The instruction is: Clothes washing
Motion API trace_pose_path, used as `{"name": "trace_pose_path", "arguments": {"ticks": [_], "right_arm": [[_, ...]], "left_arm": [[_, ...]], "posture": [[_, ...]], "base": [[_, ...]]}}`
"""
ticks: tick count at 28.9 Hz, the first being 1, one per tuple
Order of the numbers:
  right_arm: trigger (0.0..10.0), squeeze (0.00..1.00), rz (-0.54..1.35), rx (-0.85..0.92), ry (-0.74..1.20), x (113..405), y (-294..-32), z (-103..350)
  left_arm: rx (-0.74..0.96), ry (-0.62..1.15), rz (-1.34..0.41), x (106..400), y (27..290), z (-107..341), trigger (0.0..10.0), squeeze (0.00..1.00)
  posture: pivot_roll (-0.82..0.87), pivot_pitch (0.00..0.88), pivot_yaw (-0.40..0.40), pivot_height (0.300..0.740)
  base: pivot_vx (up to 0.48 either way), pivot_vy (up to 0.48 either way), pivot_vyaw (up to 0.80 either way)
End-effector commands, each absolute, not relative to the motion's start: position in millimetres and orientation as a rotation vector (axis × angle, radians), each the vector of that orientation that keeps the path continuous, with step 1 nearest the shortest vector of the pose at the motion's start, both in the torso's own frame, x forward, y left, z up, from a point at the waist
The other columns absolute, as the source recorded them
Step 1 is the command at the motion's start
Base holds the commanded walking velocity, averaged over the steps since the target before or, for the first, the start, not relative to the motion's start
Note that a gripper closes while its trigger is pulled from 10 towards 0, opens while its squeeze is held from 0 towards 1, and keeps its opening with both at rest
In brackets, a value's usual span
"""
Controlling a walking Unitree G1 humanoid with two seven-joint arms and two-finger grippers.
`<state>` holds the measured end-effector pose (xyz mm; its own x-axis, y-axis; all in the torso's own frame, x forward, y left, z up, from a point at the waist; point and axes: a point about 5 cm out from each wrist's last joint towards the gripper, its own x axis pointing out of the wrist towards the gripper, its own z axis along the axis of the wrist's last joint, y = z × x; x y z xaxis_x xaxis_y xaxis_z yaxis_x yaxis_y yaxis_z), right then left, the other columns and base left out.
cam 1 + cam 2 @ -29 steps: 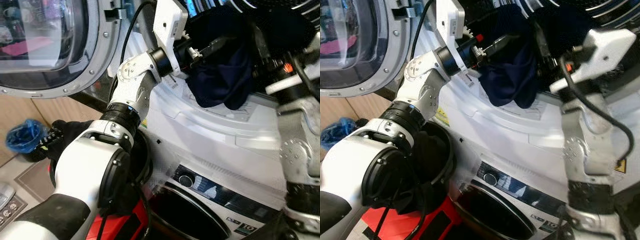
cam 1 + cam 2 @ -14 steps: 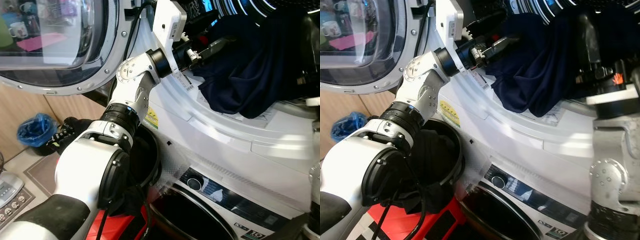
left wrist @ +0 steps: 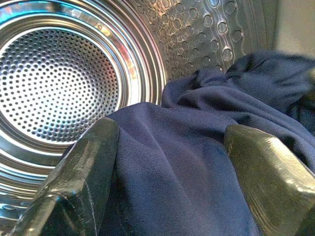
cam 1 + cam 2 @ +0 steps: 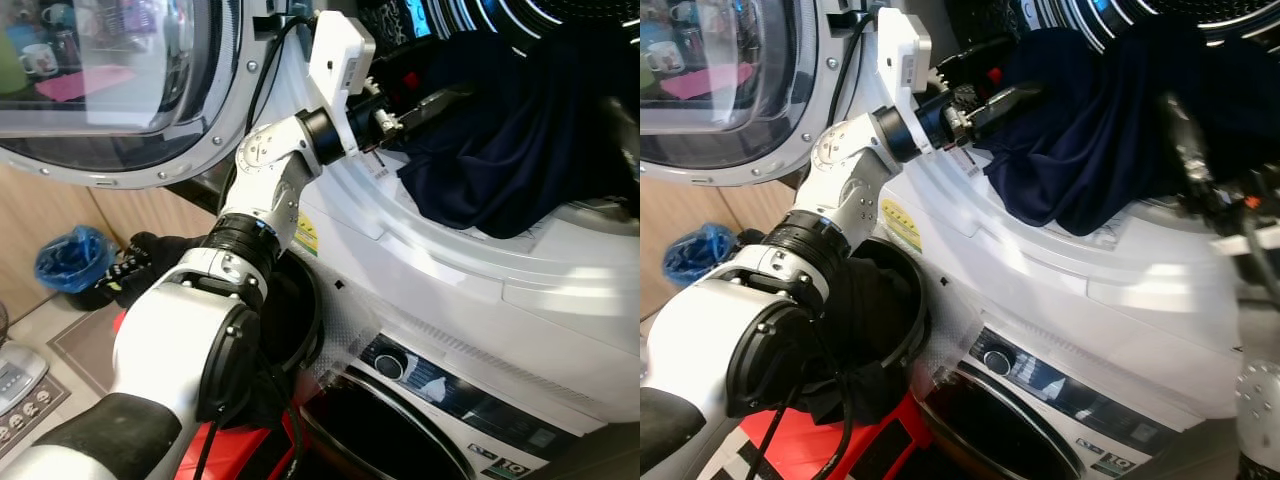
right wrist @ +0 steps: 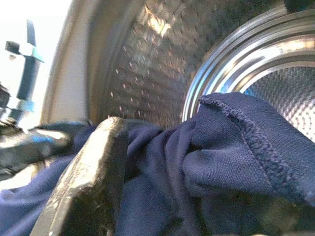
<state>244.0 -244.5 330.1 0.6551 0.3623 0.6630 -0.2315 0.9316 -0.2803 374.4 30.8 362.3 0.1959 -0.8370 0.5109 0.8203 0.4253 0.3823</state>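
I have the left gripper point(image 4: 425, 105) up at the mouth of the washing machine point(image 4: 450, 270), its two black fingers point(image 3: 83, 172) spread wide with the dark blue garment point(image 4: 500, 150) bunched between them. In the left wrist view the cloth lies across the gap and up against both fingers, but they stand far enough apart that I read it as a loose, released hold, not a pinch. Beyond this gripper the perforated steel drum point(image 3: 54, 78) looks bare at the back.

The right gripper point(image 5: 162, 196) is on the far side of the same garment. One finger point(image 5: 88, 172) presses against the folds and a hemmed edge is heaped over the front of it; whether it is clamped I cannot tell, since I only make out that one finger.

My judgement is that loading is partway. The garment sits at the drum's opening between the two grippers, with a good part of it draped outward over the white door rim point(image 4: 470, 250) below the left gripper. None of it is deep inside yet. The door point(image 4: 120, 90) stands open behind the left arm.

What is left: push the hanging part fully past the rim, draw both grippers out, shut the door and start the cycle. A basket point(image 4: 875, 330) below the left arm seems to hold more dark clothing.
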Motion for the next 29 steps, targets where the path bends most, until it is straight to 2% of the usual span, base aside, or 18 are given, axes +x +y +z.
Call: {"name": "trace_pose_path", "arguments": {"ticks": [1, 6, 9, 13, 15, 17, 19, 20, 21, 29], "right_arm": [[10.0, 0.0, 0.319, -0.198, -0.886, 225, -251, 342], [10.0, 0.0, 0.409, -0.226, -0.918, 216, -236, 343], [10.0, 0.0, 0.66, -0.188, -0.939, 204, -203, 337], [10.0, 0.0, 0.807, -0.192, -0.909, 195, -186, 326], [10.0, 0.0, 0.816, -0.237, -0.878, 194, -182, 321], [10.0, 0.0, 0.668, -0.292, -0.854, 205, -189, 325], [10.0, 0.0, 0.635, -0.301, -0.855, 207, -192, 326], [10.0, 0.0, 0.49, -0.356, -0.83, 216, -200, 333], [10.0, 0.0, 0.455, -0.387, -0.826, 218, -201, 335], [10.0, 0.0, 0.514, -0.632, -0.675, 231, -175, 312]], "left_arm": [[0.047, -0.752, -1.174, 372, 31, 366, 10.0, 0.0], [0.042, -0.75, -1.175, 372, 31, 366, 10.0, 0.0], [0.038, -0.746, -1.181, 372, 29, 364, 10.0, 0.0], [0.037, -0.743, -1.187, 372, 28, 363, 10.0, 0.0], [0.037, -0.742, -1.188, 372, 28, 363, 10.0, 0.0], [0.036, -0.74, -1.187, 372, 28, 363, 10.0, 0.0], [0.036, -0.74, -1.187, 372, 28, 363, 10.0, 0.0], [0.036, -0.738, -1.186, 372, 28, 363, 10.0, 0.0], [0.036, -0.738, -1.185, 372, 29, 363, 10.0, 0.0], [0.034, -0.738, -1.181, 372, 29, 363, 10.0, 0.0]], "posture": [[0.01, 0.139, 0.004, 0.74], [0.0, 0.141, 0.006, 0.74], [0.0, 0.142, 0.007, 0.74], [0.0, 0.142, 0.009, 0.74], [0.0, 0.142, 0.009, 0.74], [0.0, 0.143, 0.009, 0.74], [0.0, 0.143, 0.009, 0.74], [0.0, 0.142, 0.009, 0.74], [0.0, 0.142, 0.009, 0.74], [0.0, 0.13, 0.008, 0.74]], "base": [[0.0, 0.0, 0.0], [0.0, 0.0, 0.0], [0.0, 0.0, 0.0], [0.0, 0.0, 0.0], [0.0, 0.0, 0.0], [0.0, 0.0, 0.0], [0.0, 0.0, 0.0], [0.0, 0.0, 0.0], [0.0, 0.0, 0.0], [0.0, 0.0, 0.0]]}}
